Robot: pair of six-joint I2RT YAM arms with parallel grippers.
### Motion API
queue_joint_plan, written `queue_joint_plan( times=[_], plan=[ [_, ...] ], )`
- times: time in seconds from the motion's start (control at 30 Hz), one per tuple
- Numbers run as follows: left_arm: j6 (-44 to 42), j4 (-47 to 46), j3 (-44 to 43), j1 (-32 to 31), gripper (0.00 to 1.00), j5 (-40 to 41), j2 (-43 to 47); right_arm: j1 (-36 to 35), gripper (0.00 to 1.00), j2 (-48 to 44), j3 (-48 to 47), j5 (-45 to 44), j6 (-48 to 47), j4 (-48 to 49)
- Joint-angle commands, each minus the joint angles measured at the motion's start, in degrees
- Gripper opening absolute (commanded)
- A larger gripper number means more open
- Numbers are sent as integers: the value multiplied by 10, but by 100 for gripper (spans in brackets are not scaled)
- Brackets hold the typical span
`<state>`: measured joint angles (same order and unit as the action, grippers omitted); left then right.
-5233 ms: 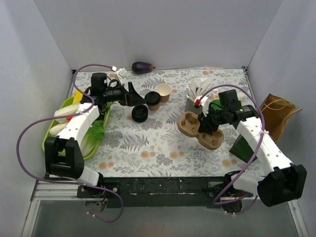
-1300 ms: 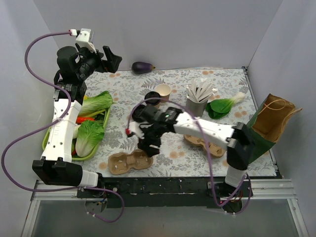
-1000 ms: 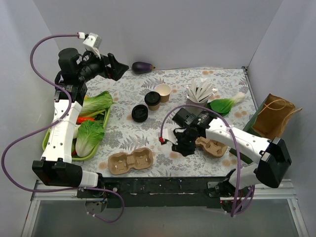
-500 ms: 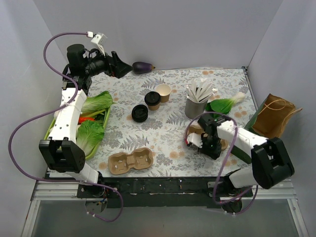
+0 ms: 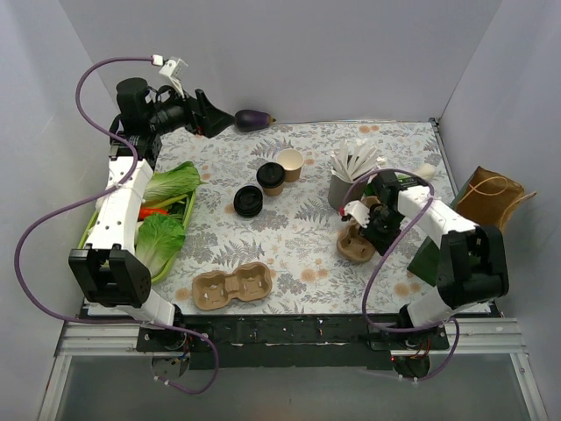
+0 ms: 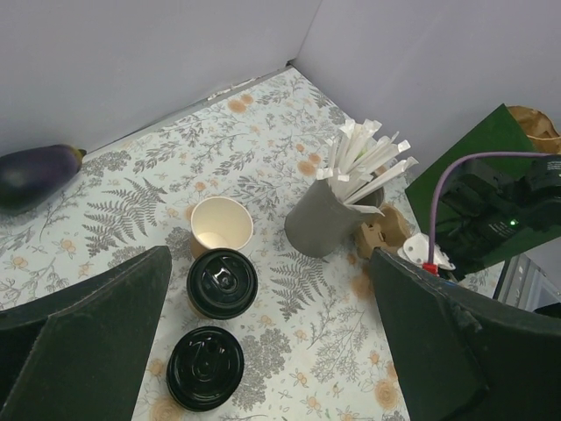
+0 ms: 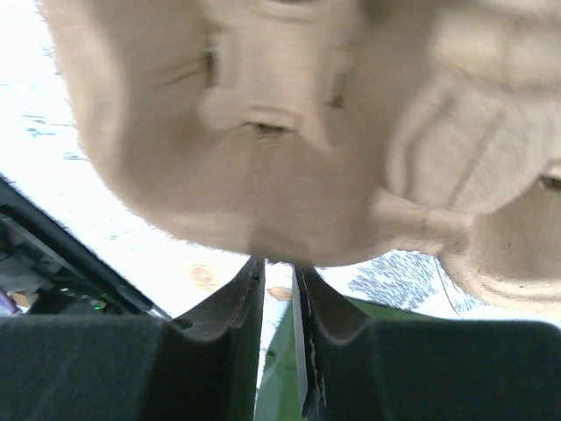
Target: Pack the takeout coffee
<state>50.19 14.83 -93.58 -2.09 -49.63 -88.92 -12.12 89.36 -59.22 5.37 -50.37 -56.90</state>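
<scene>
Takeout coffee [image 5: 271,174]: upright, black lid on, well left of the grey straw cup [image 5: 344,189], just beside an unlidded tan cup [image 5: 290,162]. Left gripper [image 5: 215,116]: fingers spread wide, holding nothing, raised far left of the straw cup. Right gripper [image 7: 279,272]: fingers pressed nearly together on the rim of a pulp cup carrier [image 5: 354,246], just in front of the straw cup.

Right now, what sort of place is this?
Probably a lab mock-up of a café counter: plain white walls box in a floral-cloth table holding a lidded takeout coffee, a pulp cup carrier and loose lids.
</scene>
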Motion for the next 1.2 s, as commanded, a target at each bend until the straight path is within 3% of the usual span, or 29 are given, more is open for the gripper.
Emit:
queue_joint_plan(
  times=[0.0, 0.27, 0.4, 0.53, 0.7, 0.97, 1.1, 1.17],
  plan=[
    [-7, 1, 9, 0, 98, -7, 48, -63, 27, -61, -3, 83, -43, -87],
    [-19, 16, 22, -9, 98, -4, 70, -220, 26, -70, -1, 123, -44, -153],
    [-26, 20, 30, -10, 98, 1, 80, -257, 27, -39, -36, 161, -9, -65],
    [-32, 23, 31, -8, 98, 4, 84, -284, 26, 33, -73, 131, 12, 10],
    [-33, 25, 30, -8, 98, 3, 82, -276, 24, 78, -106, 50, 6, 35],
    [-24, 13, 36, -8, 98, 0, 77, -118, 23, 38, -66, 13, -62, 17],
    [-19, 5, 37, -8, 98, -5, 73, -86, 23, 29, -77, 13, -86, -4],
    [-20, 4, 40, -8, 98, -10, 70, -90, 24, 23, -94, 70, -90, -16]
  ],
)
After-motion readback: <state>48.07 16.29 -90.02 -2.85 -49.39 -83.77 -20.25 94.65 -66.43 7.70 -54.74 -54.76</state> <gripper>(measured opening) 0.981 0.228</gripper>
